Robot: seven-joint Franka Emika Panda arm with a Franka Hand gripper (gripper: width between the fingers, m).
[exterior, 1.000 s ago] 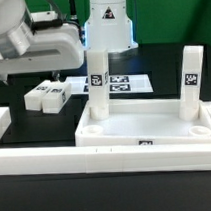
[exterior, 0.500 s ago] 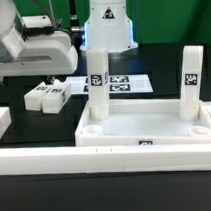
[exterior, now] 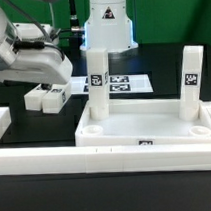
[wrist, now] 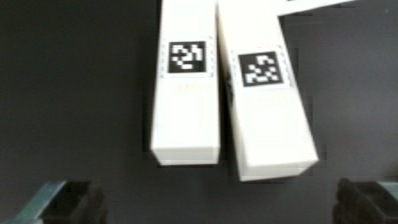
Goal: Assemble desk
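The white desk panel (exterior: 145, 127) lies rim-up in the middle. One white leg (exterior: 96, 82) stands upright in its far socket toward the exterior view's left, and a second leg (exterior: 191, 79) stands in the far socket toward the right. Two loose legs (exterior: 48, 96) lie side by side on the black table at the left. My gripper (exterior: 54, 78) hangs just above them, open and holding nothing. The wrist view shows both tagged legs, one (wrist: 187, 90) beside the other (wrist: 270, 105), ahead of my gripper (wrist: 214, 205). Its dark fingertips (wrist: 63, 200) stand wide apart.
The marker board (exterior: 127, 83) lies flat behind the panel. A long white border bar (exterior: 86, 160) runs along the front, and another bar end (exterior: 0, 124) is at the left. A white column with a warning triangle (exterior: 107, 23) stands at the back.
The arm has come down and tilted, bringing the open gripper closer over the two loose legs. The panel and the standing legs have not moved.
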